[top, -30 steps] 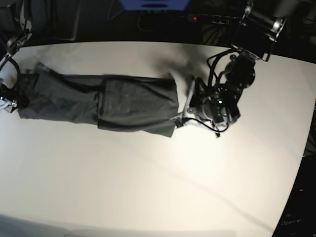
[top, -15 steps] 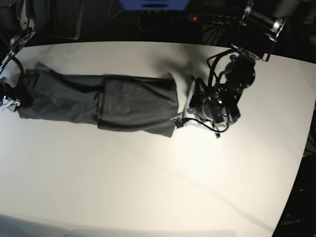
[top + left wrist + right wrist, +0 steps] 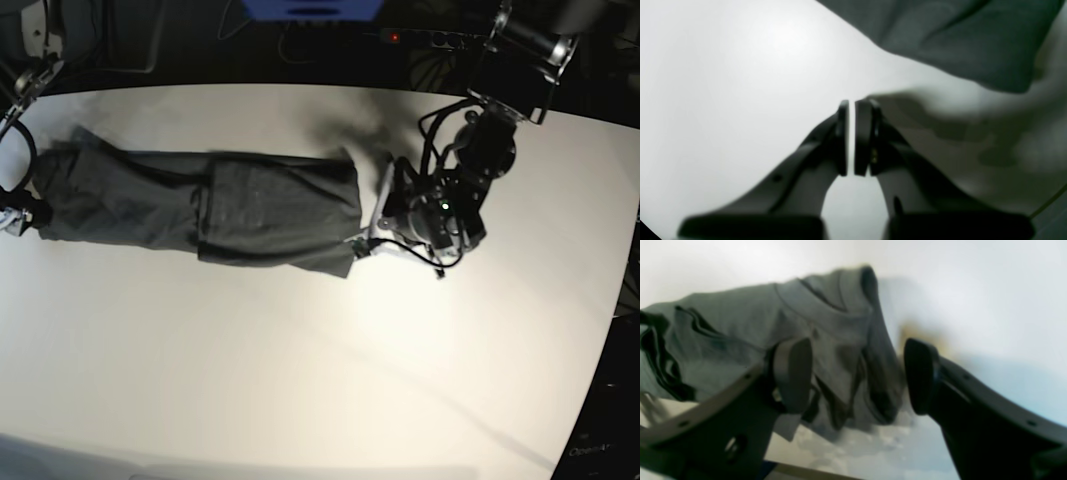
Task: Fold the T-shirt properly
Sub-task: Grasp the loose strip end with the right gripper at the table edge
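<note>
T-shirt (image 3: pixel 200 208) lies flat as a long narrow strip across the far half of the table (image 3: pixel 320 380), sides already folded in, so what's left looks like the lengthwise fold. Left gripper (image 3: pixel 851 138) is pinched nearly closed on nothing, held still above bare table just beside one end of the strip, cloth edge not between the pads. Right gripper (image 3: pixel 857 376) is spread wide, straddling the bunched collar end with no grip yet. Next, probably: right closes on that end, left opens and takes its own edge, then carry one end over the other.
</note>
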Robot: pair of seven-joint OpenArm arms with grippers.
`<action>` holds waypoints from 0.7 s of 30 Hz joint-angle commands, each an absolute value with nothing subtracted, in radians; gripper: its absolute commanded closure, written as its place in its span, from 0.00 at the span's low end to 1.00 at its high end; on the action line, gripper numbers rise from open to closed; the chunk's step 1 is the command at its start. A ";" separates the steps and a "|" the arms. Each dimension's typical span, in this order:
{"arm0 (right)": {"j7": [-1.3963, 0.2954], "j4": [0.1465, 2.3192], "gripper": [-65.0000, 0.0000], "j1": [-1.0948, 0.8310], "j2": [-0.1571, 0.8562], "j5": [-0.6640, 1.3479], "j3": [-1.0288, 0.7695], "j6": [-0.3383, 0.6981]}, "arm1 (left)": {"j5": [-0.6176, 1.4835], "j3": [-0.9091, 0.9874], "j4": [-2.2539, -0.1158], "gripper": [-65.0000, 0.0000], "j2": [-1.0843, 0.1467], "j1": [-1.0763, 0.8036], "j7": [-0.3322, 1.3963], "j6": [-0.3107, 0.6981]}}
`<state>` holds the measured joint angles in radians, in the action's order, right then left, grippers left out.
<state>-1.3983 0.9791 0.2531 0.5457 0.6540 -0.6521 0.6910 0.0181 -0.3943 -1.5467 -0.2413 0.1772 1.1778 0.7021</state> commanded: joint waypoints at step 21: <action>-1.396 0.998 0.34 0.225 0.578 0.670 -0.648 0.698 | 0.019 -0.387 -1.569 0.95 -0.243 0.194 1.175 0.698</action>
<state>-1.3937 0.9813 0.2134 0.5476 0.6582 -0.6434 0.6918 0.0185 -0.3943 -1.5475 -0.2413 0.1764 1.1778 0.7021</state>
